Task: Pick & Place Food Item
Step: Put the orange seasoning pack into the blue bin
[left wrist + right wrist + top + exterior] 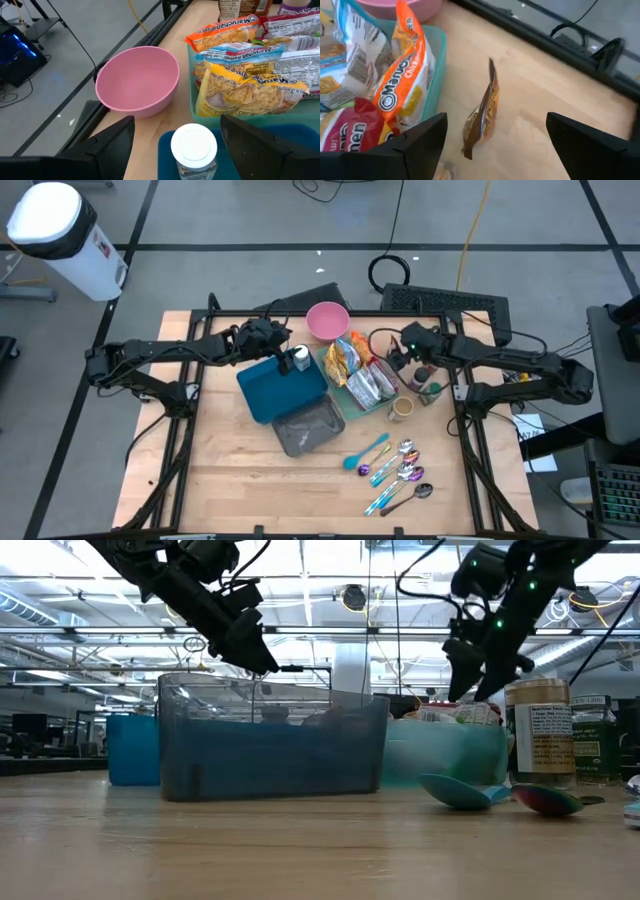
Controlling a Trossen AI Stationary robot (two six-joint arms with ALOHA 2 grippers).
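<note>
A small jar with a white lid point(194, 150) stands upright on the blue tray point(270, 388). My left gripper point(285, 345) hovers over it, open, with a finger on either side and touching nothing. A teal bin point(352, 395) holds several ramen packets point(240, 85). A small brown and orange packet point(482, 112) lies on its edge on the table beside the bin. My right gripper point(400, 345) is open above this packet, clear of it. In the low view both grippers, left point(255, 645) and right point(465, 670), hang above the containers.
A pink bowl point(327, 320) stands at the far edge. A grey container point(308, 427) lies in front of the blue tray. Spice jars point(430, 380) and a cup point(402, 408) stand right of the bin. Several coloured spoons point(395, 470) lie near the front right.
</note>
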